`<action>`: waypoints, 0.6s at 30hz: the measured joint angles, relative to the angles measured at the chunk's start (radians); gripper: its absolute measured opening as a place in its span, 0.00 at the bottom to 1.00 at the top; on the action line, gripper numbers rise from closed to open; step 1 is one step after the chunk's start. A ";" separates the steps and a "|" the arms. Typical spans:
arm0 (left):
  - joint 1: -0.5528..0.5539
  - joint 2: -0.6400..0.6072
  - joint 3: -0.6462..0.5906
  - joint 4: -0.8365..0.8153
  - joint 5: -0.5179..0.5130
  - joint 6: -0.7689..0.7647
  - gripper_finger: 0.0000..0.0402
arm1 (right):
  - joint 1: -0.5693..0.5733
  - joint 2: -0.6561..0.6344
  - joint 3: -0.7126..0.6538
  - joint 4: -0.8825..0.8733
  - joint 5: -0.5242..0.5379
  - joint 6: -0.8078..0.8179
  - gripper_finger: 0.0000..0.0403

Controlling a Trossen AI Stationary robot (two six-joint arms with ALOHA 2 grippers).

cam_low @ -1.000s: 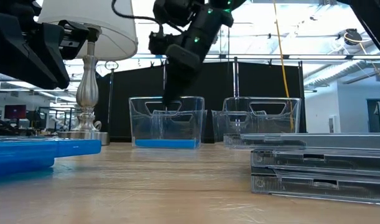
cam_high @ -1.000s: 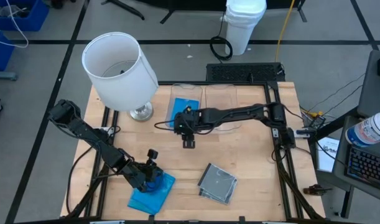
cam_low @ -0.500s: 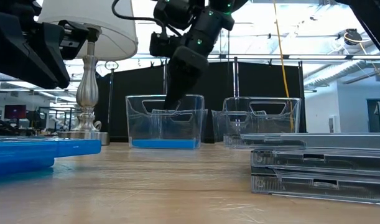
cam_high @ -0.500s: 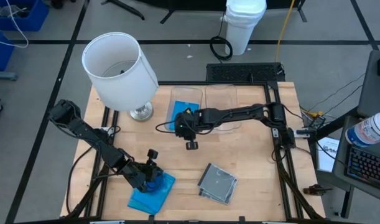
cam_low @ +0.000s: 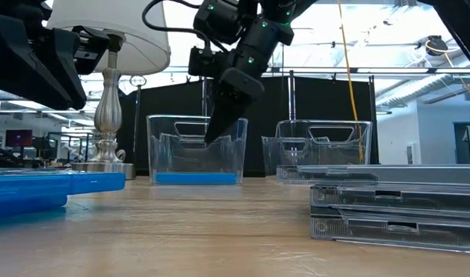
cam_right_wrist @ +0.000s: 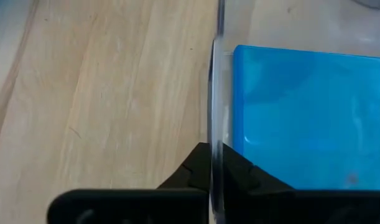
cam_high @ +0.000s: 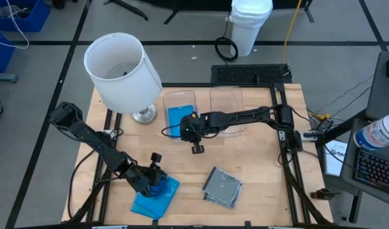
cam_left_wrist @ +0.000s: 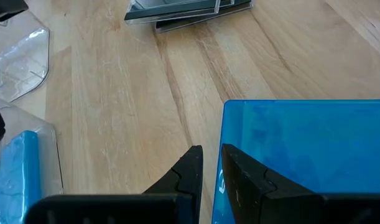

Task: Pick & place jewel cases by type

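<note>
A bright blue jewel case (cam_high: 179, 117) lies flat on the floor of the left clear bin (cam_high: 170, 95). My right gripper (cam_high: 190, 129) reaches down at that bin's near wall and is shut on it. Loose blue jewel cases (cam_high: 155, 198) lie stacked at the near left. My left gripper (cam_high: 157, 184) stands at their far right corner, its fingers nearly together at the top case's edge (cam_left_wrist: 227, 124). A stack of clear jewel cases with dark grey insides (cam_high: 223, 187) rests flat on the table at the near right. My left gripper has its fingers at the left edge (cam_left_wrist: 226, 149) of the top blue jewel case, slanting down from above; one finger (cam_left_wrist: 242, 180) lies over the case. The fingers hide the place of contact. The case lies flat on the stack. My right gripper pinches the near wall's rim (cam_right_wrist: 216, 124) of the left bin, one finger inside the bin and one outside. The fingers come from above, pointing down, across the wall. The bin stands upright on the table with the blue case inside.
A second clear bin (cam_high: 226, 102) stands right of the held one. A lamp with a white shade (cam_high: 123, 73) and a silver foot (cam_high: 143, 116) stands at the far left, close to the left bin. Bare wood lies in the table's middle (cam_high: 245, 152).
My right gripper has come down over the left bin's near wall and shut on it. The bin, with the blue case inside, has slid a little toward the table's left edge, away from the second bin.
</note>
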 joint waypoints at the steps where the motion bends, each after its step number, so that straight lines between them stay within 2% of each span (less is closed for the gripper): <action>1: 0.000 0.000 0.000 0.000 0.000 0.000 0.17 | -0.001 0.000 0.000 0.005 0.000 0.016 0.00; 10: 0.000 0.000 0.000 0.000 0.000 -0.002 0.17 | -0.004 0.003 -0.001 0.031 0.002 0.160 0.00; 18: 0.000 0.000 0.000 0.000 0.000 -0.003 0.17 | -0.004 0.003 -0.002 0.038 0.003 0.196 0.00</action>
